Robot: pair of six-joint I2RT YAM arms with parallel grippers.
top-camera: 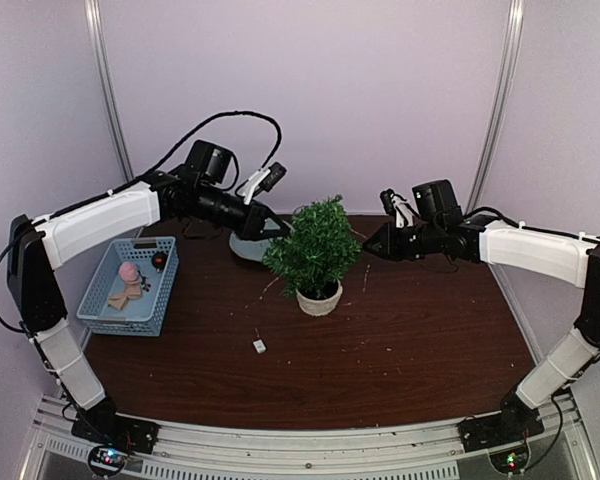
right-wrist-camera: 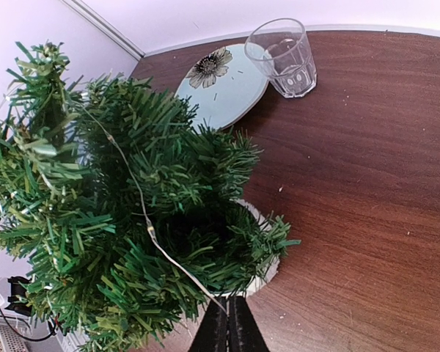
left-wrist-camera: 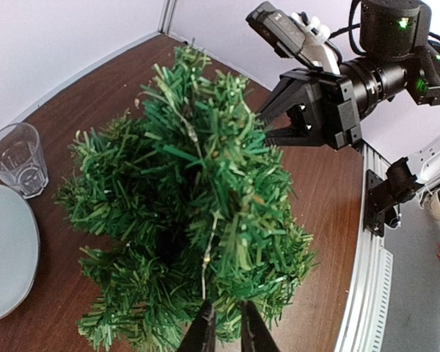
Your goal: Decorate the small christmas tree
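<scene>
Tension worries us: right gripper point(right-wrist-camera: 224, 306) pinching the wire point(right-wrist-camera: 142, 211) across the small christmas tree point(top-camera: 315, 245), left gripper point(left-wrist-camera: 226, 308) barely parted, could topple it.

One small christmas tree point(top-camera: 315, 250) is standing on the tabletop point(top-camera: 410, 340), with one thin wire point(right-wrist-camera: 143, 213) trailing over it. Behind the tree, one glass cup point(right-wrist-camera: 284, 59) and one plate point(right-wrist-camera: 224, 84) are sitting. Left of it is one blue basket point(top-camera: 140, 243), and in front, one white scrap point(top-camera: 259, 346). Two tools are flanking the tree — the left tool point(top-camera: 280, 232) and the right tool point(top-camera: 370, 243).
</scene>
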